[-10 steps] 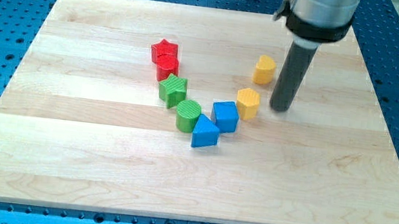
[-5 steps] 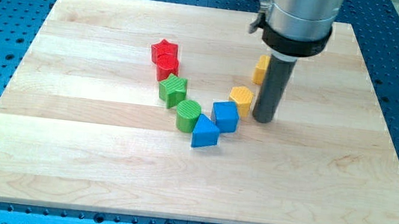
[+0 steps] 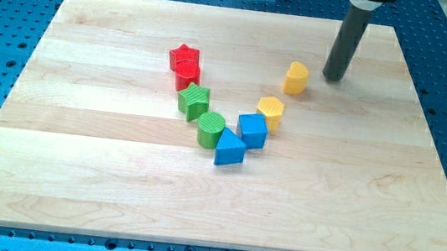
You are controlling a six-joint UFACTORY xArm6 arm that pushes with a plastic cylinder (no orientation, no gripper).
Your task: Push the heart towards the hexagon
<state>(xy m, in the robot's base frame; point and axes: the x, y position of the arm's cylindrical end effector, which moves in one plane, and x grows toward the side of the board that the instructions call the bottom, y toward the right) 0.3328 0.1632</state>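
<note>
Wooden board (image 3: 75, 168): my tip (image 3: 333, 78), clawless, just right of yellow heart (image 3: 296, 78); yellow hexagon (image 3: 270, 112) probably touches blue cube (image 3: 252, 130).

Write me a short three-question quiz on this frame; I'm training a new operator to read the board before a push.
1. True or false: my tip is touching the yellow heart.
2. Which block sits right beside the yellow hexagon, on the side toward the view's bottom left? A) red star B) blue cube C) green cylinder
3. Fill in: from the heart, the hexagon lies toward the view's ______ and slightly left.

Key
1. False: the tip stands apart, to the heart's right in the view.
2. B, the blue cube.
3. bottom
</note>
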